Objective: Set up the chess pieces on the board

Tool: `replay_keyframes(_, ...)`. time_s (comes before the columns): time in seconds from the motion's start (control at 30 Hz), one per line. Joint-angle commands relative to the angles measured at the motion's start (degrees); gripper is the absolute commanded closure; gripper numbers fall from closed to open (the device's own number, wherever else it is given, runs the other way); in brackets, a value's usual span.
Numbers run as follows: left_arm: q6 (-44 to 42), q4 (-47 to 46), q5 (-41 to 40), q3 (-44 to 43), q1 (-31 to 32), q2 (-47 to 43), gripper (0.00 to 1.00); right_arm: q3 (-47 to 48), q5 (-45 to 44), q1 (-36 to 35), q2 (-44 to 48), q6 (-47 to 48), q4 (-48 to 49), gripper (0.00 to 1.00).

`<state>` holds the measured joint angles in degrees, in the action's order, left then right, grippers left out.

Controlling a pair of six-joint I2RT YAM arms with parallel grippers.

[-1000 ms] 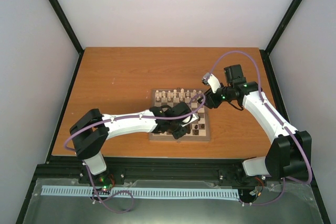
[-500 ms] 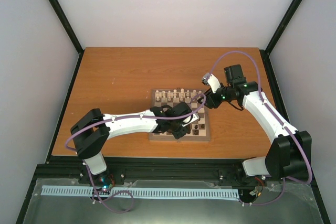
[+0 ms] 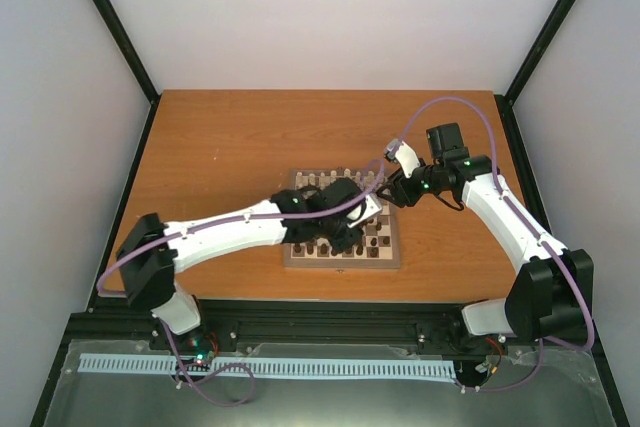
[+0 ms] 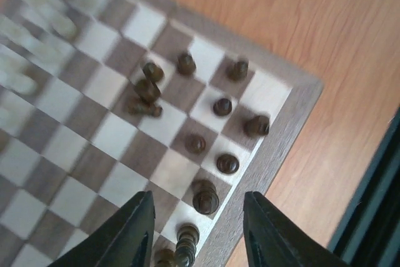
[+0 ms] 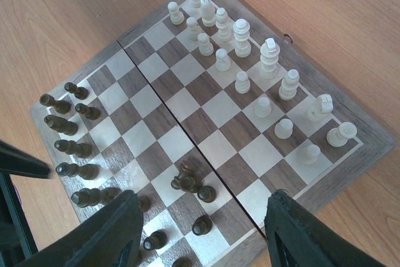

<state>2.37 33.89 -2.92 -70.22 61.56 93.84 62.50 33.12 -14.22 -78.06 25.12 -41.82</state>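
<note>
From above, the board [image 3: 388, 247] lies on the worktop [image 3: 220, 147], the left arm [image 3: 230, 230] stretched across its near rows. Left wrist: left jaws apart, empty, over dark pieces [image 4: 222, 106] by the board's corner. Right wrist: right jaws wide apart, empty; white pieces [image 5: 269, 54] line the far rows.

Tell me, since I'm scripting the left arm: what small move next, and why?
Probably lift the left gripper and move to the dark cluster mid-board: its fingers stand apart, gripping nothing, and those pieces crowd together, one seemingly toppled, off the board's edge rows.
</note>
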Motion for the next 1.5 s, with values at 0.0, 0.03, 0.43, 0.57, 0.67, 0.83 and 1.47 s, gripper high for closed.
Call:
replay_keyframes(0.0, -0.3, 7.9, -3.4, -9.7, 0.8, -6.7, 0.54, 0.4, -0.8, 0.1, 0.1, 1.0, -0.7, 0.46)
replay_keyframes(0.03, -0.1, 8.9, -5.8, -11.8, 0.7, -7.5, 0.51, 0.5, -1.1, 0.1, 0.1, 1.2, -0.8, 0.46)
replay_keyframes(0.43, 11.4, -2.4, -7.5, -11.6, -18.1, -13.9, 0.20, 1.9, -9.6, -5.5, -5.6, 7.1, -5.1, 0.57)
replay_keyframes(0.57, 18.3, -7.9, 2.5, -4.0, -27.1, -15.6, 0.23, 1.4, -13.2, -9.8, -7.7, 7.1, -4.3, 0.61)
replay_keyframes(0.67, 20.4, -9.8, 6.3, -2.6, -30.0, -15.2, 0.24, 1.6, -18.5, -13.1, -10.4, 7.0, -3.9, 0.62)
replay_keyframes(0.83, 20.6, -9.4, 7.7, -2.8, -31.0, -15.1, 0.25, 1.3, -22.6, -14.6, -11.7, 5.4, -3.0, 0.65)
replay_keyframes(1.47, 20.1, -9.1, 9.1, -3.1, -31.1, -15.1, 0.25, -1.9, -26.4, -14.6, -14.4, 3.9, -3.5, 0.63)
